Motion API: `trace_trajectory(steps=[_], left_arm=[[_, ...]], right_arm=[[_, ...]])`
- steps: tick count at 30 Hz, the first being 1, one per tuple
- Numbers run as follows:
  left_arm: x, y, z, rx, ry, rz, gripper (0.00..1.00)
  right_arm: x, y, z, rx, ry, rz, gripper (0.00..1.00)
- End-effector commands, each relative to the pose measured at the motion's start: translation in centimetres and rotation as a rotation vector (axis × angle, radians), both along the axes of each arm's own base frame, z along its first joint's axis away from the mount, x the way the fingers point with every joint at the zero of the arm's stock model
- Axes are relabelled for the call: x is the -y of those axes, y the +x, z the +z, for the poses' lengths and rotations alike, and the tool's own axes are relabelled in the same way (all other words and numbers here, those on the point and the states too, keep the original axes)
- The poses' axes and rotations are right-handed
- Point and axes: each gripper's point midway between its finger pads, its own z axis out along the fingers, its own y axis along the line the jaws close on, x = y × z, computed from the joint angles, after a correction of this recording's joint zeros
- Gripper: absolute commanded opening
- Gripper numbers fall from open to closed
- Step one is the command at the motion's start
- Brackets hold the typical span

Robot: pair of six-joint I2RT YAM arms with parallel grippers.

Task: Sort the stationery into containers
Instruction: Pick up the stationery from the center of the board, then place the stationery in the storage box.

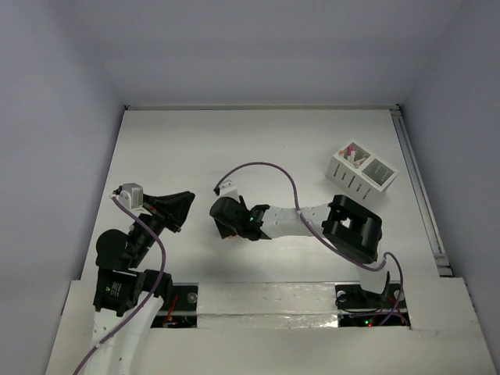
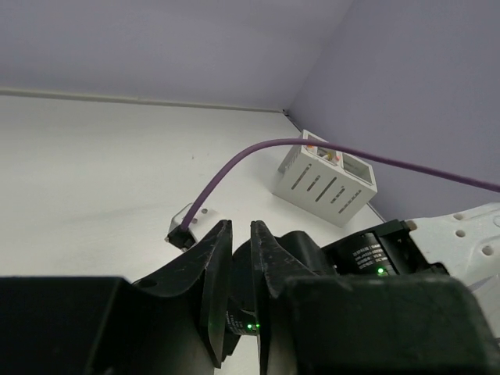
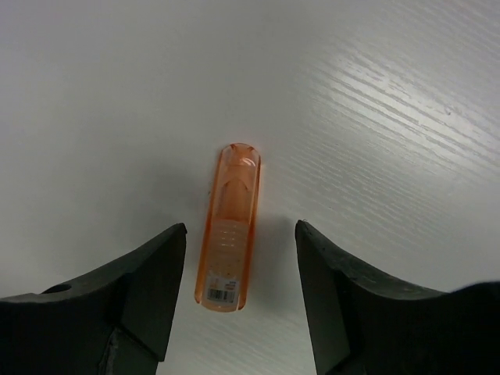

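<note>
Right claw (image 3: 238, 233): mine, wide open, empty, framing the orange marker (image 3: 231, 223).
Grip: I centre on its barrel, then close across it squarely.

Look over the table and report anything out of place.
One stubby orange marker lies loose on the table, framed by the open right gripper, not in the white organiser box, which sits skewed to the table's edges.

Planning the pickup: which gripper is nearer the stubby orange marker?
Right. The right gripper hangs open over the stubby orange marker, fingers either side; the left gripper sits apart, leftward.
</note>
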Motion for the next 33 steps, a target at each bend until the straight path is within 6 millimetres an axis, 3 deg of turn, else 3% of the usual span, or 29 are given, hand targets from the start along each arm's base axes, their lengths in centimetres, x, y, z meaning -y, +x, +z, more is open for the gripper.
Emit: trace_trajectory(steps=[1,3,7,8,9,11,12,14,15,17,18,19,20,21,22,23,25,29,30,33], left_arm=[[-0.1,-0.4,2.0,0.061,-0.005,0.000,0.13],[0.0,-0.4,1.9,0.059,-0.003,-0.006,0.13],[0.0,-0.4,2.0,0.061,-0.005,-0.006,0.13],[0.0,-0.3,1.9,0.056,-0.004,-0.006,0.13],[0.1,-0.3,1.8,0.054,-0.002,-0.009,0.13],[0.1,-0.3,1.8,0.055,-0.003,-0.011,0.13],[0.0,-0.4,2.0,0.062,-0.003,-0.007,0.13],[0.0,-0.3,1.8,0.055,-0.003,-0.008,0.13],[0.1,-0.2,1.8,0.053,-0.003,-0.009,0.13],[0.3,-0.4,1.7,0.052,-0.002,-0.023,0.14],[0.3,-0.4,1.8,0.056,-0.003,-0.021,0.14],[0.2,-0.5,1.9,0.059,-0.005,-0.020,0.14],[0.2,-0.5,1.9,0.059,-0.005,-0.020,0.14],[0.3,-0.4,1.9,0.058,-0.006,-0.022,0.14],[0.3,-0.5,1.9,0.058,-0.006,-0.025,0.14],[0.3,-0.5,1.9,0.059,-0.006,-0.025,0.14],[0.2,-0.8,2.1,0.073,-0.009,-0.025,0.14],[0.3,-0.8,2.2,0.074,-0.010,-0.030,0.14],[0.3,-0.8,2.1,0.072,-0.009,-0.031,0.14],[0.3,-1.1,2.3,0.082,-0.012,-0.032,0.14]], right_arm=[[-0.4,0.8,0.6,0.002,0.008,-0.037,0.63],[0.2,0.7,-0.9,-0.018,-0.042,-0.056,0.51],[0.0,-0.1,-1.5,-0.024,-0.067,-0.056,0.28],[0.1,0.0,-1.3,-0.017,-0.068,-0.066,0.09],[0.7,0.5,-0.6,0.008,-0.075,-0.097,0.03],[1.6,1.0,0.6,0.047,-0.074,-0.144,0.00],[2.5,2.1,2.8,0.093,-0.046,-0.189,0.00],[4.2,3.5,5.1,0.131,-0.018,-0.243,0.00],[6.9,5.3,7.7,0.164,0.021,-0.313,0.00],[10.2,7.0,10.2,0.191,0.072,-0.389,0.00],[12.6,7.5,10.2,0.200,0.076,-0.423,0.00],[16.4,9.4,13.8,0.244,0.155,-0.513,0.00],[18.8,10.0,14.9,0.268,0.175,-0.555,0.00],[20.9,11.2,14.1,0.280,0.141,-0.592,0.00],[23.7,11.2,16.1,0.305,0.195,-0.623,0.00],[28.2,12.2,18.6,0.347,0.242,-0.715,0.00],[32.9,12.2,20.6,0.383,0.261,-0.763,0.00],[37.9,11.8,23.3,0.474,0.213,-0.861,0.00],[39.8,11.8,23.2,0.477,0.169,-0.906,0.00],[42.7,12.3,22.6,0.473,0.119,-0.989,0.00]])
